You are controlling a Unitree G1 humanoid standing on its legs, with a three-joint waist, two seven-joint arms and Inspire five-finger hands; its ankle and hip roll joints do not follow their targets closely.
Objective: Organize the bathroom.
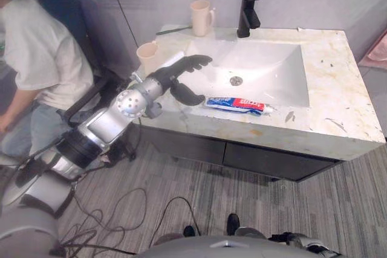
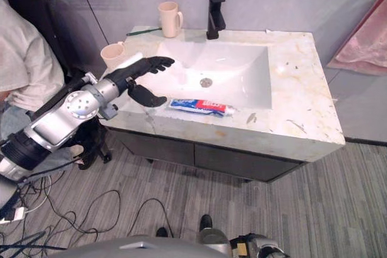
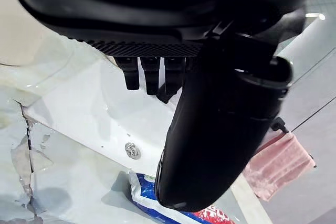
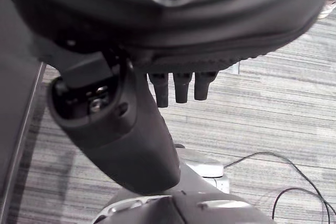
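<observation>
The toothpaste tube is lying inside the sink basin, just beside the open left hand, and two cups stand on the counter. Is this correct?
Not quite. The toothpaste tube lies on the counter's front edge, outside the sink basin, as the left eye view shows. The rest holds: the open left hand is just beside it, and two cups, one near the faucet and one by the arm, stand on the counter.

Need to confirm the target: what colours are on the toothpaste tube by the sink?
The toothpaste tube is blue, red and white, clearest in the left eye view.
</observation>
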